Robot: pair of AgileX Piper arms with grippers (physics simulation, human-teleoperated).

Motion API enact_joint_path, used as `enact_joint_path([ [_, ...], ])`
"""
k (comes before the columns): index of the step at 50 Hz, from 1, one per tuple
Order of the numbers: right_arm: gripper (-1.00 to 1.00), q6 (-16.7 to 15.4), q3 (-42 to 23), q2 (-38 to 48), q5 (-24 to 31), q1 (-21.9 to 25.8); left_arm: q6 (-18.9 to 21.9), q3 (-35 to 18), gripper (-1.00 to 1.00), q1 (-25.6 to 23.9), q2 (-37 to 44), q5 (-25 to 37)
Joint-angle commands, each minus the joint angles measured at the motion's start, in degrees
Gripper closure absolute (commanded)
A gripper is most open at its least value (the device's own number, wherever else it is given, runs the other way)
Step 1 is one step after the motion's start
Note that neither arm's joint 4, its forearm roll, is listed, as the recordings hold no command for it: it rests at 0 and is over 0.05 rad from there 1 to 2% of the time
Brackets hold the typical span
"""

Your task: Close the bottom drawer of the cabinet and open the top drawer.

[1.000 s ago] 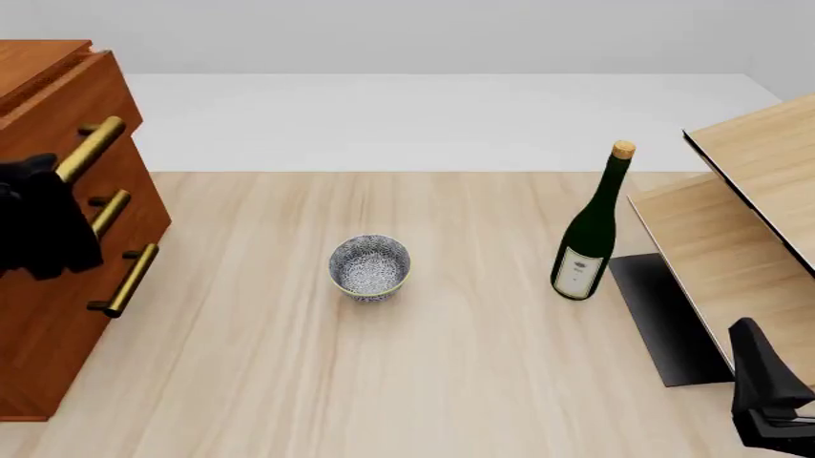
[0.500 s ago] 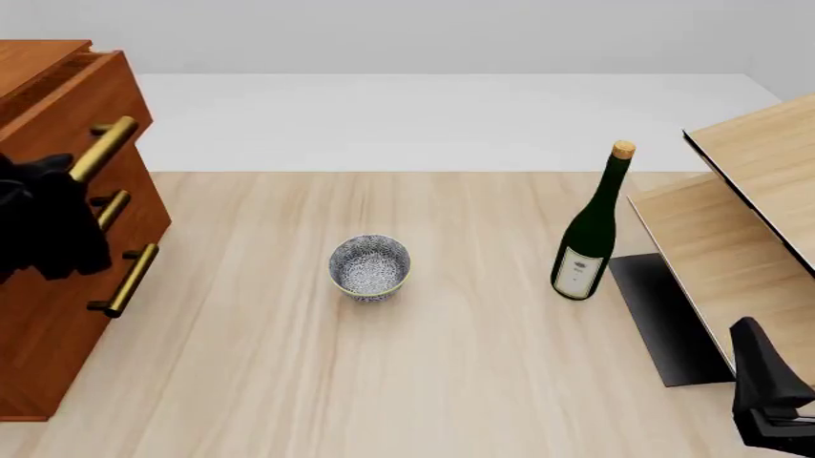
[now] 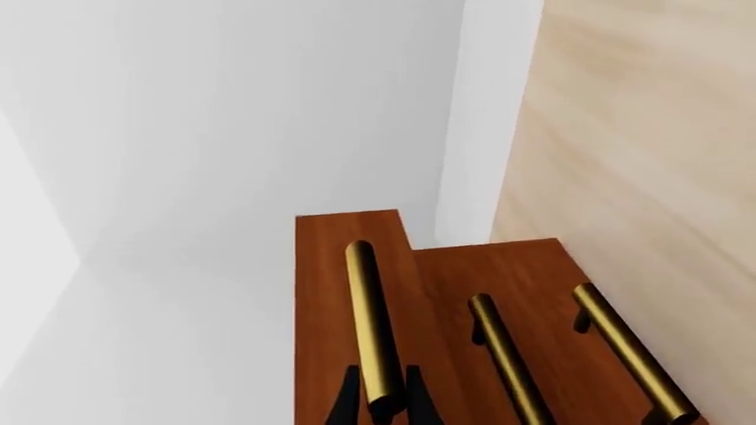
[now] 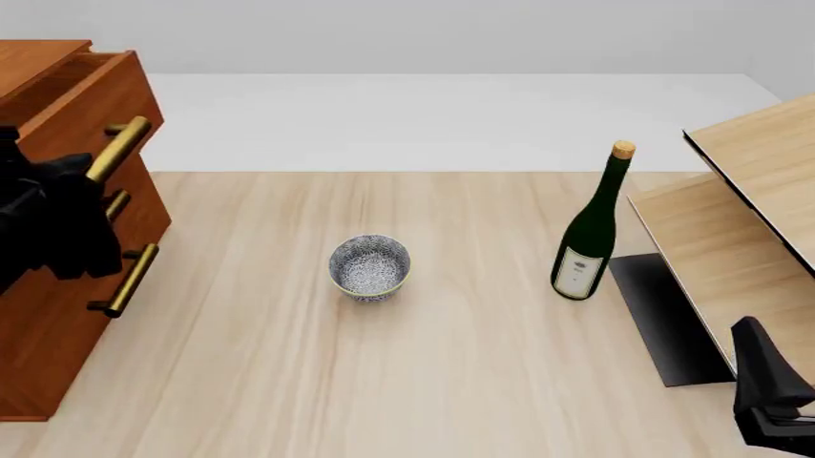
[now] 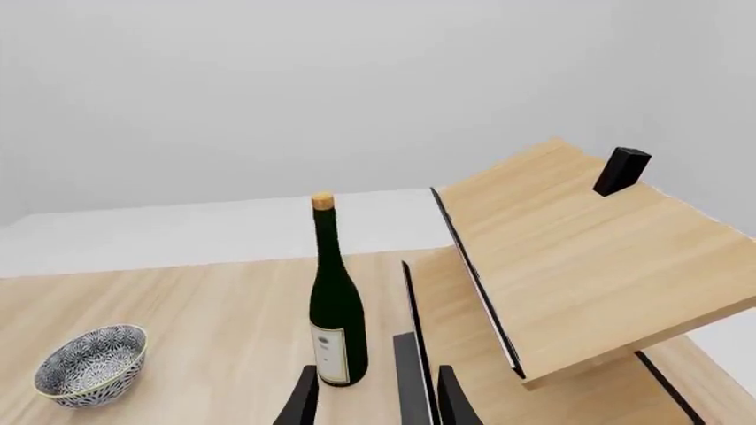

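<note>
- Three round brass bars line the glossy reddish-brown cabinet [image 4: 52, 315] at the table's left edge.
- Top drawer [image 4: 79, 91] juts out past the others; my left gripper [image 3: 381, 398] is clamped on its smooth bar handle [image 3: 370, 328].
- Bottom drawer [image 4: 57, 334] sits flush.
- My right gripper [image 5: 372, 394] hangs parted, empty, facing a green glass bottle [image 5: 335, 305] and a speckled bowl [image 5: 92, 363].

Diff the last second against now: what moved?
The top drawer slid further out of the cabinet, drawn by the left pincer shut on its brass handle. The bottom drawer, bowl, bottle and right pincer stayed put.
</note>
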Motion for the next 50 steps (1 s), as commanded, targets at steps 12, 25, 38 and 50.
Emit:
enact_joint_path([
  [12, -1.00, 0.08, -0.03, -0.02, 0.00, -0.12, 0.17, -0.91, 1.00, -3.23, 0.67, -0.72],
  [25, -1.00, 0.04, 0.00, -0.01, -0.01, -0.05, 0.20, -0.80, 1.00, -3.24, 1.21, -0.91],
  [38, -1.00, 0.06, 0.03, -0.01, -0.01, 0.00, -0.27, -1.27, -1.00, -3.19, 1.53, -0.61],
  [50, -1.00, 0.11, 0.05, 0.00, -0.02, 0.00, -0.36, -1.29, -1.00, -3.06, 1.36, -0.31],
])
